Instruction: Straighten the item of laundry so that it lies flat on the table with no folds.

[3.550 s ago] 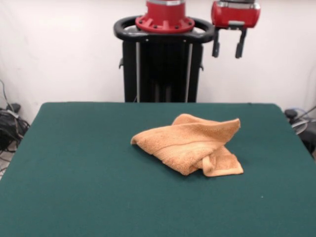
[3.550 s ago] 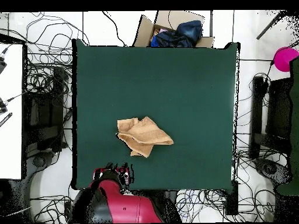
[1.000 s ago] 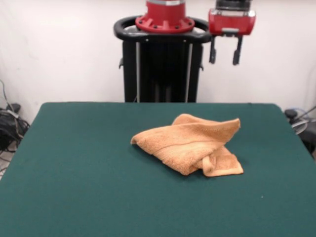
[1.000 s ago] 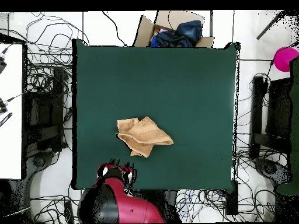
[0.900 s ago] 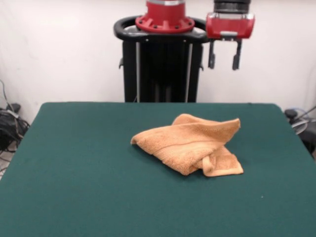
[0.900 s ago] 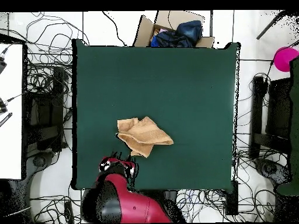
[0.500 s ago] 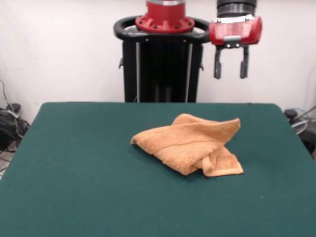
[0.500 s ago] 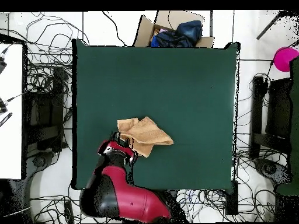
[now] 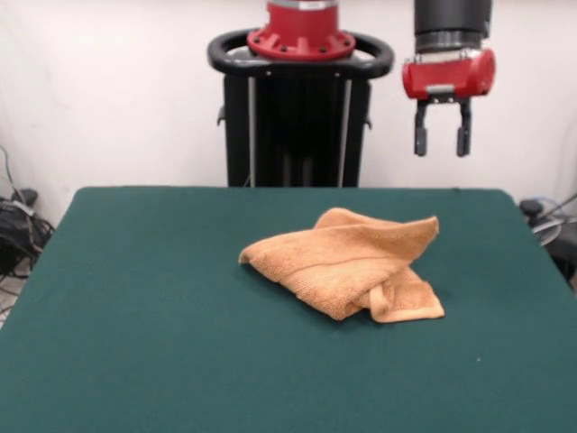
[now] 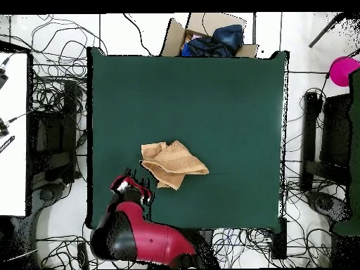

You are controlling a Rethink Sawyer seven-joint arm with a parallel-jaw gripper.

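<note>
Your claw (image 9: 439, 142) is hanging in the air with its two dark fingers (image 9: 420, 135) parted and nothing between them, pointing down at a slant. From above, the claw (image 10: 131, 186) is sitting over the surface, well in from the edge nearest the base, beside a corner of the cloth.

Below the claw and toward the middle of the surface (image 9: 162, 307), you are looking at one towel (image 9: 347, 262), orange-tan and crumpled, with several folds doubling it over itself; one flap is sticking out at the corner lowest in the front view. It is lying well apart from the fingers, not touching them. In the overhead view the towel (image 10: 172, 163) is lying just beside the claw, toward the middle of the surface (image 10: 211, 98).

Nothing is standing between the claw and the towel. Behind the claw, the black pedestal (image 9: 297, 117) is rising with its red collar. Off the surface, at the side opposite the claw, one open cardboard box (image 10: 207, 35) is holding dark blue cloth. Cables (image 10: 56, 98) are trailing across the floor all round, and one pink round object (image 10: 342, 70) is sitting far off to the side.
</note>
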